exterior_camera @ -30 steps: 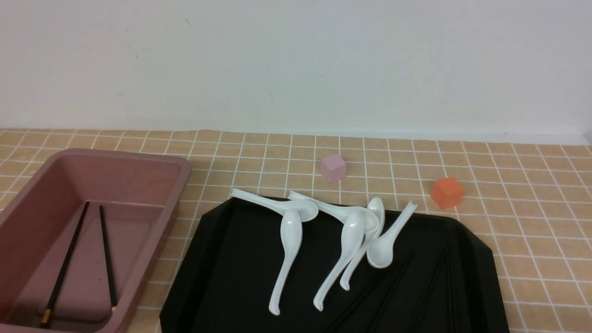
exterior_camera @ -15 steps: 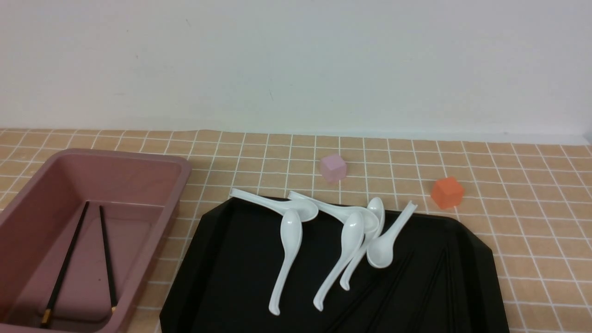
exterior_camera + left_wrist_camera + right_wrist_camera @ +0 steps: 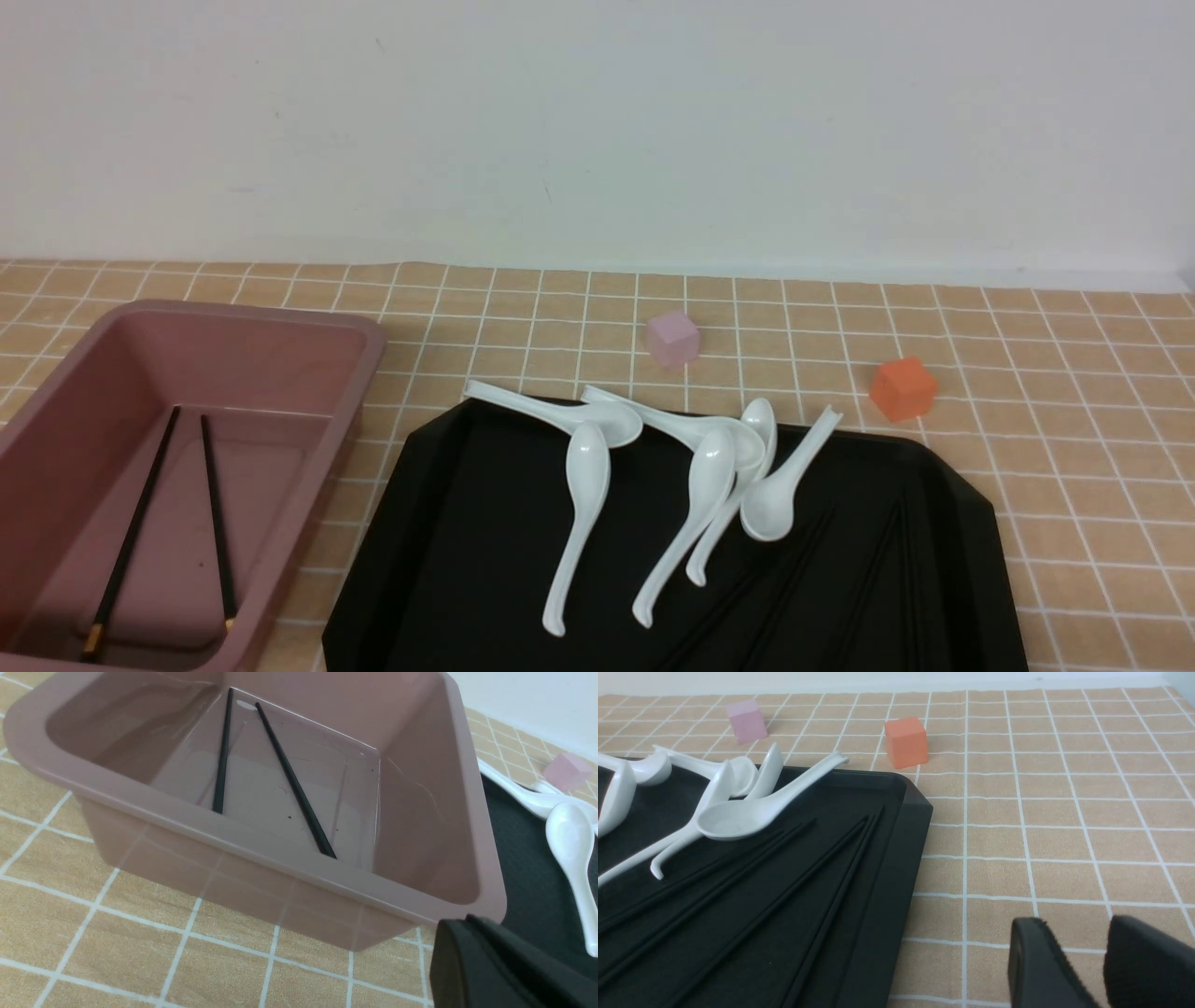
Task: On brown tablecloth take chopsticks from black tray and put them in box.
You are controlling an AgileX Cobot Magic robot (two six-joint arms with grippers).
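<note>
Over the last second we saw nothing shift: two chopsticks (image 3: 140,527) lay in the box (image 3: 359,369), several more on the black tray (image 3: 439,560). Our right claw (image 3: 1083,961) hovered slightly parted, empty; the left claw (image 3: 495,963) was shut on nothing

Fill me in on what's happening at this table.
Nothing is being held right now. Two chopsticks already lie in the box; several more remain on the black tray beside the white spoons. The right claw hovers over the brown tablecloth beside the tray, slightly open and empty.
</note>
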